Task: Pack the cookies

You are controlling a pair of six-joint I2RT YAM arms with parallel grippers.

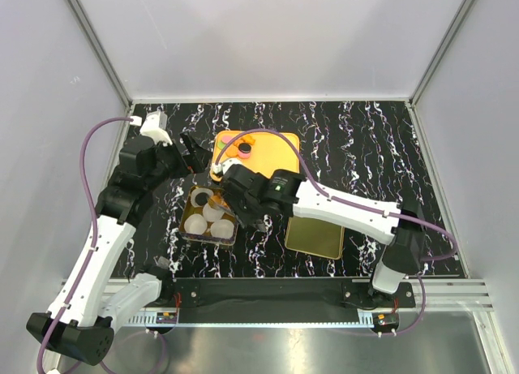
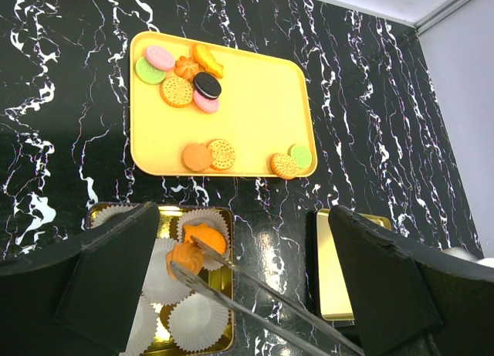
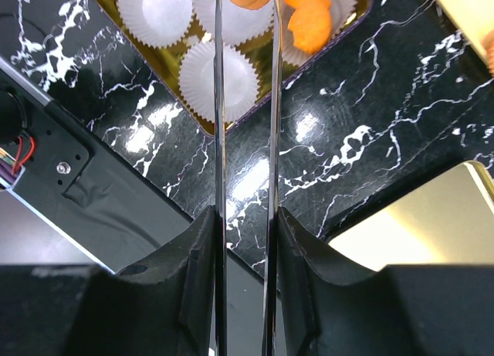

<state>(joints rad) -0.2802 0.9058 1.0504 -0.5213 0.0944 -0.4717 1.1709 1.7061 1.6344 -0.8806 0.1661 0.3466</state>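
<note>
Here, right jaws clamp tongs (image 3: 219,140) holding an orange cookie (image 2: 185,257) inside the gold tin (image 2: 104,209) rim; left jaws gape wide.

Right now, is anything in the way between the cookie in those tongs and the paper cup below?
Nothing visible is. The tongs in the right end effector hold an orange cookie over an empty white cup, with nothing showing between them. The next cup already holds a second cookie.
</note>
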